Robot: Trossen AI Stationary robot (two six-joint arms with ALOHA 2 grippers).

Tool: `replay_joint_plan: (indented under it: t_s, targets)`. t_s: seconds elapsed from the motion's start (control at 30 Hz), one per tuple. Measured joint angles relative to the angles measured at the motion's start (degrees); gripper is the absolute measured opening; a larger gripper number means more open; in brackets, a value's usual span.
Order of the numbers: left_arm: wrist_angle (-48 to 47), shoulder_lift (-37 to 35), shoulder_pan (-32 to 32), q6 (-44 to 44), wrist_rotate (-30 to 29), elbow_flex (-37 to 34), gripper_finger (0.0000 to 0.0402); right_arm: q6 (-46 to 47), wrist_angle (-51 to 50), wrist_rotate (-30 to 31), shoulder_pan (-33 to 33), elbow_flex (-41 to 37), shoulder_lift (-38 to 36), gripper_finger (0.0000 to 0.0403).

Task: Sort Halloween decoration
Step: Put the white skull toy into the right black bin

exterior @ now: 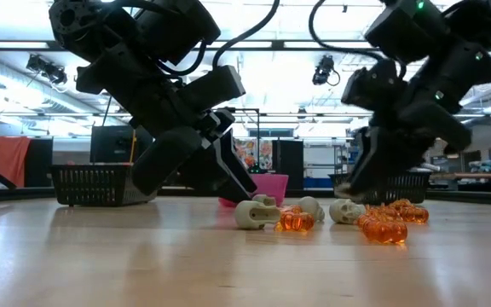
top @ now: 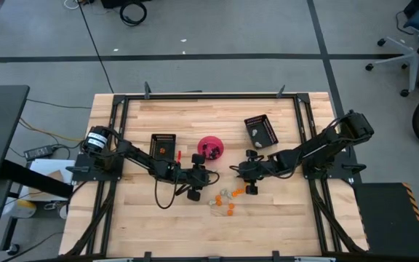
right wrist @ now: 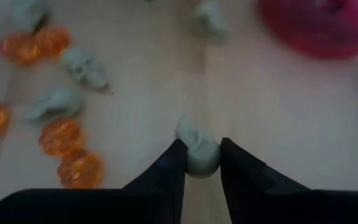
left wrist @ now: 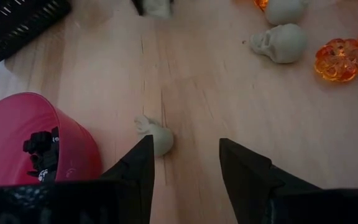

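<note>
The Halloween decoration point(top: 225, 201) is a loose cluster of orange pumpkins and whitish-grey skulls lying on the wooden table, near of the pink bowl point(top: 210, 148). Some black trinkets point(left wrist: 41, 148) sit inside the bowl. My left gripper point(left wrist: 182, 163) is open, low over the table beside the bowl; one whitish skull point(left wrist: 158, 137) lies on the wood right by one fingertip. My right gripper point(right wrist: 199, 163) is shut on another whitish-grey skull point(right wrist: 197, 151), just right of the left gripper point(top: 212, 175). Both grippers stand close above the cluster in the low view. My right gripper pinches the whitish-grey skull point(right wrist: 199, 155) between its two fingertips point(right wrist: 174, 160), one on each side of it. Part of the skull sticks out ahead of the tips. Whether it rests on the table or is lifted, I cannot tell.
One black tray point(top: 163, 145) stands left of the bowl and another point(top: 261, 129) sits toward the far right. More skulls point(left wrist: 283, 42) and pumpkins point(left wrist: 339, 60) lie ahead of the left gripper. Bare wood stretches along the near and far edges.
</note>
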Motion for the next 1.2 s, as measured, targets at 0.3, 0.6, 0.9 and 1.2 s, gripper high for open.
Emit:
replay_joint_plan:
  t_s: [0.3,0.6,0.9,1.2]
  targets:
    - [-0.02,0.00,0.00,0.00,0.01,0.02,0.0151,1.47,-10.14,22.72,0.04,0.00,-10.83,0.0091]
    - [-0.02,0.00,0.00,-0.02,0.00,0.02,0.0151,11.93,-28.32,33.27,-3.94,0.02,-21.78,0.0092]
    - [0.00,0.00,0.00,-0.02,0.00,0.02,0.0151,17.16,-35.27,23.12,-13.28,0.02,-22.63,0.0092]
    - [0.02,0.00,0.00,-0.02,0.01,0.02,0.0151,15.26,-34.77,12.70,-22.45,0.02,-19.02,0.0098]
